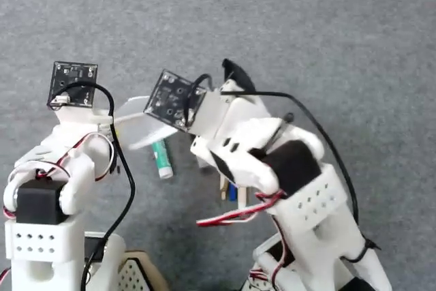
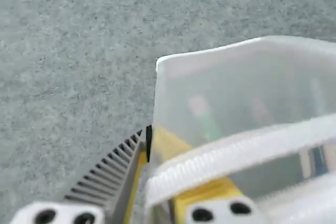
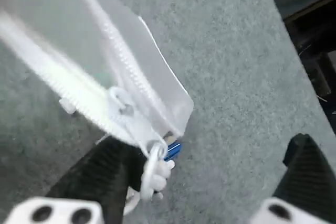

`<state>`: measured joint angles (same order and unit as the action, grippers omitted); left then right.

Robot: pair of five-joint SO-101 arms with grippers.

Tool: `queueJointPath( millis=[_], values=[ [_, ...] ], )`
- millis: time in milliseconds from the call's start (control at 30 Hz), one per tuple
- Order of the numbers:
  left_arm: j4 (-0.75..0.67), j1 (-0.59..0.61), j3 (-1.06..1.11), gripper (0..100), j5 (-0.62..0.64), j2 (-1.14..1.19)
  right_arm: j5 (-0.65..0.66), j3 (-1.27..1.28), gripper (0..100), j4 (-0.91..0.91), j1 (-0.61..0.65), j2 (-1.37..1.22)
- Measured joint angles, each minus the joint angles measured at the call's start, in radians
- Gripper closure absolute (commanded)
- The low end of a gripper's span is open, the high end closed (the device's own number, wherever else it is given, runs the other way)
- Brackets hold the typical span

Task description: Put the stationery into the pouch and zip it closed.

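- Translucent white plastic zip pouch (image 2: 236,93) — its left end is clamped between the left gripper's (image 2: 148,140) closed fingers.
- Right gripper (image 3: 210,182) — fingers spread wide beside the white zipper pull (image 3: 152,166).
- Green-and-white marker (image 1: 161,158) lies just beneath the pouch.

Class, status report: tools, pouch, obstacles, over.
Left tool shut on pouch corner. Right tool open beside zip pull. Zip open. Pen outside, beneath pouch.

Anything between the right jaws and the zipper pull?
Nothing visible. The right gripper has its jaws wide open, and the zipper pull hangs from the pouch right beside one jaw, with no object between them.
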<state>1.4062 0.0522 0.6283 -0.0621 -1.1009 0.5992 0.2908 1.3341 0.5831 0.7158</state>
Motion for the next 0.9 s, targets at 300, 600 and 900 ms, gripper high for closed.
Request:
queueJointPath(
  millis=[300,600,900],
  values=[
    [0.035,0.068,-0.044,97,-0.003,0.0,-0.028,-0.242,57.6,0.176,-0.006,0.0],
    [0.048,0.158,-0.044,97,-0.003,0.0,-0.138,-0.281,57.7,0.213,-0.232,0.002],
    [0.075,0.167,-0.044,97,0.006,0.0,-0.244,0.002,57.7,0.176,-0.334,-0.005]
  ],
)
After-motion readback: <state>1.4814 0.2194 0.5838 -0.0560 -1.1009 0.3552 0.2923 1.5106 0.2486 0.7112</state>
